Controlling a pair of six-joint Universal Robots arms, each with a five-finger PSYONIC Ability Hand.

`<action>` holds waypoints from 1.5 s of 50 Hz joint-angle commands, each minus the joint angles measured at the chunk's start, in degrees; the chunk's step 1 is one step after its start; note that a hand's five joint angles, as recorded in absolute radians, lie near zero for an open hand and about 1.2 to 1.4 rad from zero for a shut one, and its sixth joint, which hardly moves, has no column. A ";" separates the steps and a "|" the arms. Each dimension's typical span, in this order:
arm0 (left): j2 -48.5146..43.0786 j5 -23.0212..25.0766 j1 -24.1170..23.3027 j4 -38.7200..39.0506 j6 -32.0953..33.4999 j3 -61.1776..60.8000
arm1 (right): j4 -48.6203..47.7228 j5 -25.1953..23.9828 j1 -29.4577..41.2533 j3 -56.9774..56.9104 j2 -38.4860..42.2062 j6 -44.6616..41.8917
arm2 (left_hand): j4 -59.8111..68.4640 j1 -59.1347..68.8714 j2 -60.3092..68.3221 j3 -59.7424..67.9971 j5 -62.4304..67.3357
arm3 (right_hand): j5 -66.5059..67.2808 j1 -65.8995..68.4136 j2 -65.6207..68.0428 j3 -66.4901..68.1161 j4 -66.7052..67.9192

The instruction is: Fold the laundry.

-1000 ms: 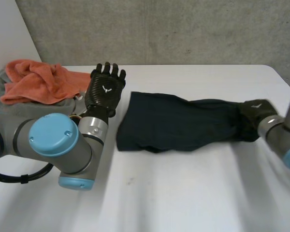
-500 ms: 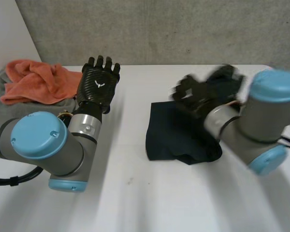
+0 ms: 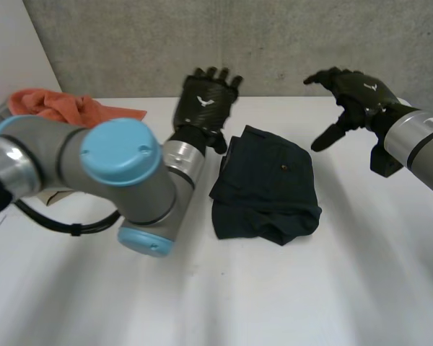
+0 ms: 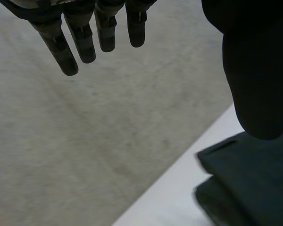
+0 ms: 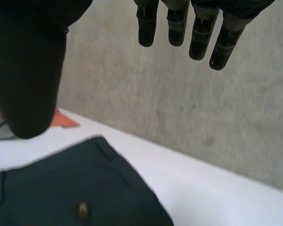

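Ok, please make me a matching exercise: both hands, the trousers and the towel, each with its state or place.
1. left hand
2. right hand
3. trousers
4. towel

a. dark, folded
b. open, well apart from the trousers
c. orange, crumpled
d. open, close beside the trousers

Pairs: 1-d; 2-b; 3-a; 4-c

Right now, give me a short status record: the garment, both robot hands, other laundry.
garment: dark trousers, folded over, lying on the white table
left robot hand: open, raised at the trousers' far-left edge, holding nothing
right robot hand: open, raised, apart from the trousers
other laundry: orange towel, bunched at the table's far-left corner
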 commanded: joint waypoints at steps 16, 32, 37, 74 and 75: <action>-6.20 1.05 -1.58 -7.63 12.05 -2.31 | 9.32 6.92 2.91 -5.45 11.78 -16.05 | 22.80 23.54 22.92 22.47 21.89 | -3.76 -1.56 -2.57 -1.82 -3.32; -13.05 1.84 -1.14 3.28 16.37 0.24 | 9.15 7.97 6.08 -6.23 13.09 -17.19 | 27.84 28.59 27.97 27.52 26.94 | -3.76 -1.56 -2.57 -1.82 -3.32; -15.07 1.93 -1.05 3.28 16.46 1.64 | 9.06 9.02 6.17 -7.11 13.62 -17.28 | 32.22 32.96 32.34 31.89 31.31 | -3.76 -1.56 -2.57 -1.82 -3.32; 4.61 -1.15 -4.39 -10.79 12.85 -13.65 | 16.71 6.48 6.78 -20.91 23.46 -18.33 | 50.54 51.29 50.67 50.22 49.64 | -3.76 -1.56 -2.57 -1.82 -3.32; 4.35 -1.06 -4.30 -10.61 12.68 -13.39 | 16.62 6.48 6.78 -21.00 24.33 -18.33 | 35.23 35.98 35.36 34.91 34.33 | -3.76 -1.56 -2.57 -1.82 -3.32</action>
